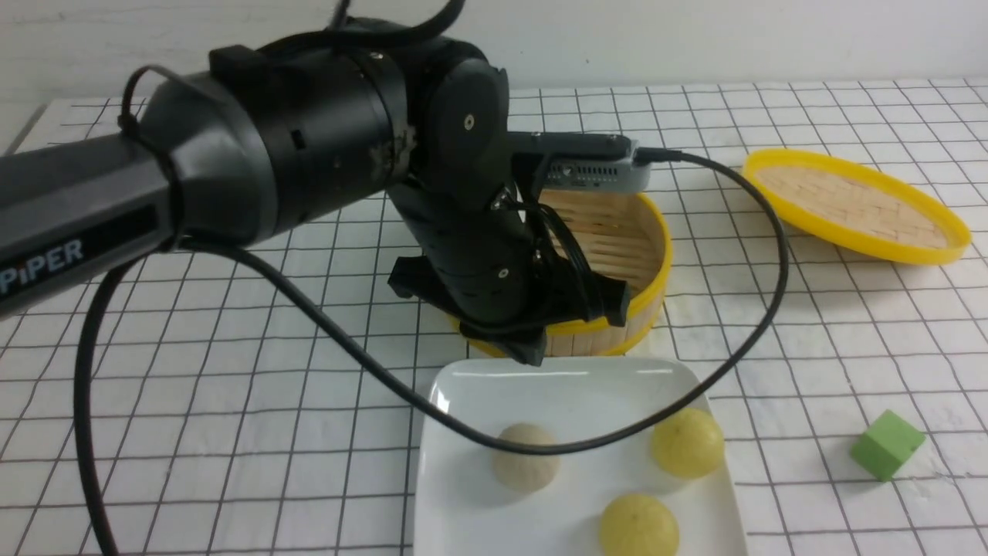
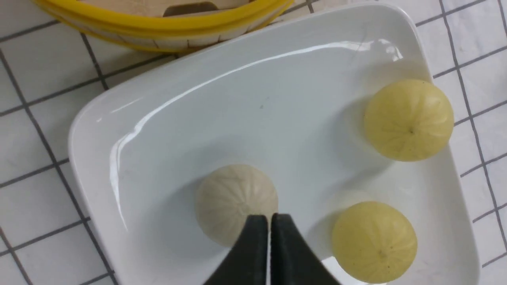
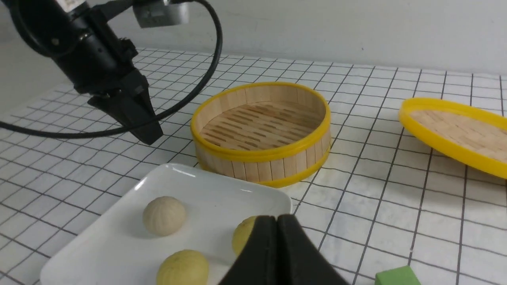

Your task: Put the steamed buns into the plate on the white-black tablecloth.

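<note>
three steamed buns (image 2: 408, 118) sit inside the plate (image 1: 571, 374): beige bun (image 1: 526, 457) left of middle, one yellow bun (image 1: 687, 442) hard by the right rim, second yellow bun (image 1: 639, 527) at the near edge, none touching another. the plate lies on the white-black tablecloth (image 1: 231, 432) over the worktop, its far rim just beside the bamboo steamer (image 1: 644, 309), whose slats show bare. on this evidence the task reads as done. the left hand (image 2: 270, 223) has its fingers pressed together with nothing between them. it hangs above the plate's far-left part, tips pointing near the beige bun. the right hand (image 3: 277, 225) is likewise closed up and empty, off to the plate's right side and well away from the rim-side yellow bun; its height is unclear, and it does not show in the front view. risks, as judged: a low or sideways pull-out of the left hand could clip the beige bun or catch the plate rim, and the glossy plate would likely slide on the cloth. any jolt threatens the rim-side yellow bun first, since little rim holds it and a round dome could roll. the cable (image 1: 432, 409) loops across the plate in the front view. the left wrist view shows none of it on the plate, so it probably hangs clear, but a dragging loop could sweep a bun out. a careless right hand swing could nudge the plate corner. the lid (image 1: 857, 205) and green cube (image 1: 886, 445) are well apart, of no concern.
</note>
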`<state>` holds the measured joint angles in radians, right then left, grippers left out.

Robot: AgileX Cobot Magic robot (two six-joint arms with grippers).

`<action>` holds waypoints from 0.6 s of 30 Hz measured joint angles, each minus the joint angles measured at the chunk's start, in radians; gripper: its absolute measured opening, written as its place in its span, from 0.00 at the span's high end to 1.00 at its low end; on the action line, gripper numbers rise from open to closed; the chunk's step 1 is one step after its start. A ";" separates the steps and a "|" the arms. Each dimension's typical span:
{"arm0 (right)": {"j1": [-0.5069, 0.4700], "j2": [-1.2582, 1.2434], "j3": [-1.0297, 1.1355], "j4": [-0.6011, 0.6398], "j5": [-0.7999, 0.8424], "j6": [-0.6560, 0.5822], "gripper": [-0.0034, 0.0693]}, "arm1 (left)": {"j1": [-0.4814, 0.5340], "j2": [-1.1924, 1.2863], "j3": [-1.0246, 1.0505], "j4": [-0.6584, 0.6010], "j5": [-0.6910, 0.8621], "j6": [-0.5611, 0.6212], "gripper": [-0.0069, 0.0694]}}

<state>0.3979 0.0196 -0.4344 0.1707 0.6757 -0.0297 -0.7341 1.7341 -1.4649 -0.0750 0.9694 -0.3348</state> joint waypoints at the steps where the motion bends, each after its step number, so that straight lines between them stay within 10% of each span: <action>1: 0.000 0.000 0.003 0.002 0.000 -0.017 0.97 | 0.000 0.000 0.000 0.004 0.000 0.000 0.91; 18: 0.000 0.000 0.005 0.016 -0.007 -0.025 0.96 | 0.000 0.000 0.000 0.049 -0.027 0.000 0.91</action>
<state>0.3979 0.0196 -0.4295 0.1864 0.6691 -0.0550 -0.7341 1.7341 -1.4649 -0.0258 0.9421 -0.3348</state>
